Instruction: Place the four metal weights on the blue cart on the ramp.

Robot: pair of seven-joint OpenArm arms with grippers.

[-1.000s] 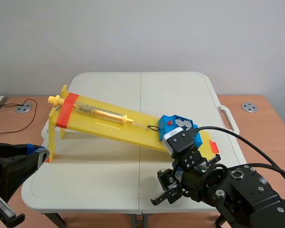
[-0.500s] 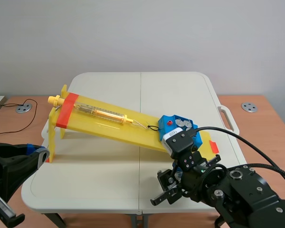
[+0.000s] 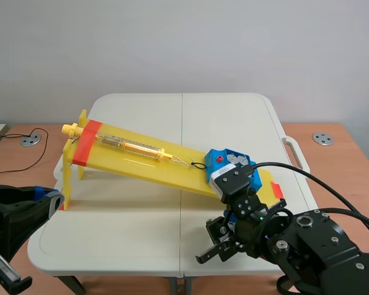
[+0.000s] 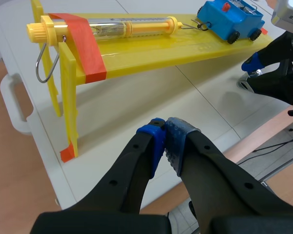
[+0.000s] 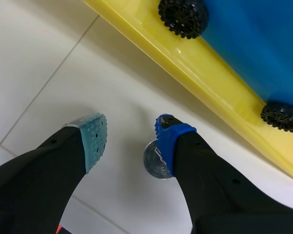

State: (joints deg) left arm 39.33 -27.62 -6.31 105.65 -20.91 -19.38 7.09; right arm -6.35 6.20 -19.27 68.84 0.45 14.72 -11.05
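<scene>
Right end effector (image 5: 132, 139): fingers spread wide, gripping nothing. It hangs low over the white desk (image 3: 129, 215), just beside the lower edge of the yellow ramp (image 3: 144, 163).

One metal weight (image 5: 153, 163) lies flat on the desk at the blue-padded finger (image 5: 167, 134) and is partly hidden behind it. Can't tell if they touch. The grey-green pad (image 5: 95, 139) stands apart from the weight.

Blue cart (image 4: 229, 22) sits at the low end of the ramp with its black wheels on the ramp surface. It is hooked to the spring scale (image 4: 129, 27), which lies up the slope. In the scene view, two round metal weight tops (image 3: 236, 160) show on the cart's deck.

Left end effector (image 4: 166, 139): closed, pads pressed together, nothing between them. It sits off the desk's near left corner, well apart from the cart. The ramp's high end, with its orange-red tape band (image 4: 88, 46), is ahead of it.
</scene>
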